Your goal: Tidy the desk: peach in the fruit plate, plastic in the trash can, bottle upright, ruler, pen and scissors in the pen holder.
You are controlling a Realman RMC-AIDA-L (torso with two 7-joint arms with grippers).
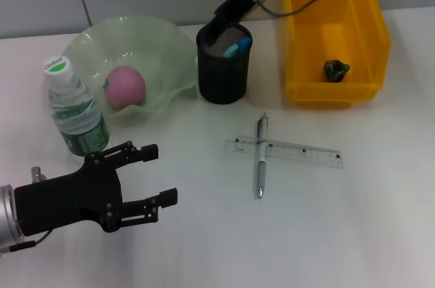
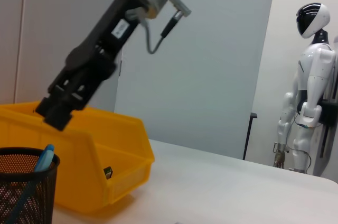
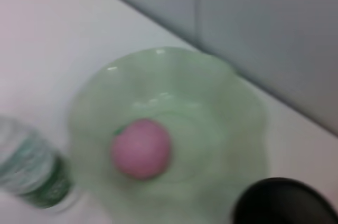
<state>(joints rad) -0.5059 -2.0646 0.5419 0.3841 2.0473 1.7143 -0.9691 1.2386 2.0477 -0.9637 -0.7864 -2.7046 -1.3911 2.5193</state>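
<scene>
Pen [image 1: 260,157] lies across ruler [image 1: 284,151]; lifting either may drag both. Left pincer [image 1: 151,178] wide; right pincer [image 1: 216,30] unclear.

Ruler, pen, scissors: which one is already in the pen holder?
The blue-handled scissors: only their handle shows above the black mesh pen holder, under the right gripper. The pen and ruler lie crossed on the desk.

Head view looks down; both wrist views (lower, nearer) share the pen holder [image 1: 223,64].
</scene>
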